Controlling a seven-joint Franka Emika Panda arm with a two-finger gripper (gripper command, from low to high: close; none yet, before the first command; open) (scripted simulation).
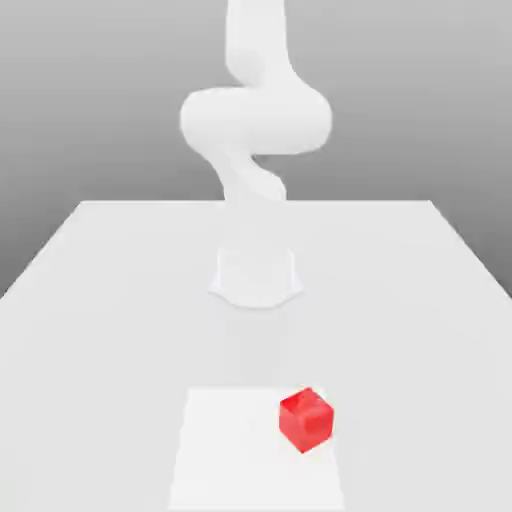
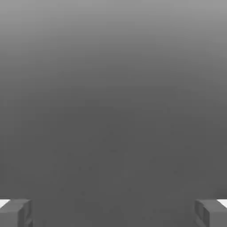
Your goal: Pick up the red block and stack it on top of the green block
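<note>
The red block (image 1: pixel 305 419) is a small glossy cube. It rests on a paler square patch (image 1: pixel 230 450) near the front of the white table (image 1: pixel 120 300), towards the exterior view's right side of that patch. The green block is out of view. In the hand view my gripper (image 2: pixel 113 213) is open: its two grey fingertips (image 2: pixel 17 213) stand far apart with nothing between them, against a plain grey background. The white arm (image 1: pixel 255 120) rises from its base (image 1: pixel 255 275) at the table's middle and bends upward, well back from the red block.
The table's far edge (image 1: pixel 255 202) runs behind the arm's base. Its side edges slant outward toward the front on both sides of the exterior view.
</note>
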